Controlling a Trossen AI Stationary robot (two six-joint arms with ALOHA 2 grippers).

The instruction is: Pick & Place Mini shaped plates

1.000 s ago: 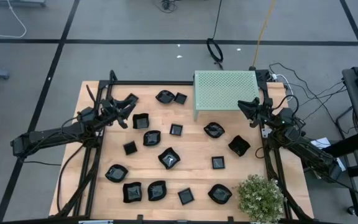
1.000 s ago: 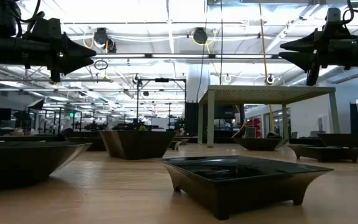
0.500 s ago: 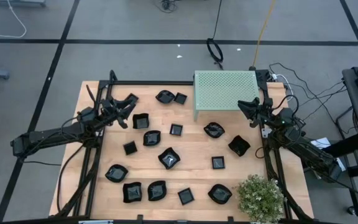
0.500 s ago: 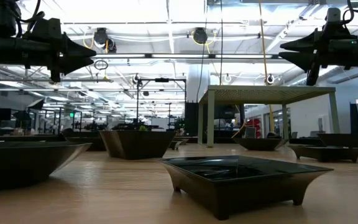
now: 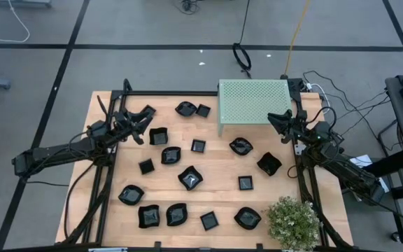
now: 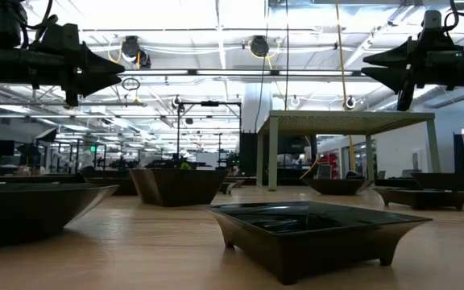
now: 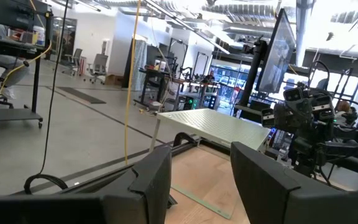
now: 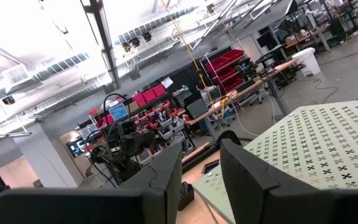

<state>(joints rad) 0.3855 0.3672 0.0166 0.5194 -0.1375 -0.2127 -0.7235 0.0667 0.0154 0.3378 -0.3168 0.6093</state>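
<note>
Plates [image 5: 190,178], all the mini shaped plates, lie scattered over the table [image 5: 219,167], none moved yet, while left gripper [image 5: 145,113] at 10 o'clock and right gripper [image 5: 278,118] at 2 o'clock hover parted, empty.

I have both arms raised and level: left hand [image 5: 145,113] and right hand [image 5: 274,117] parted, holding nothing.
</note>
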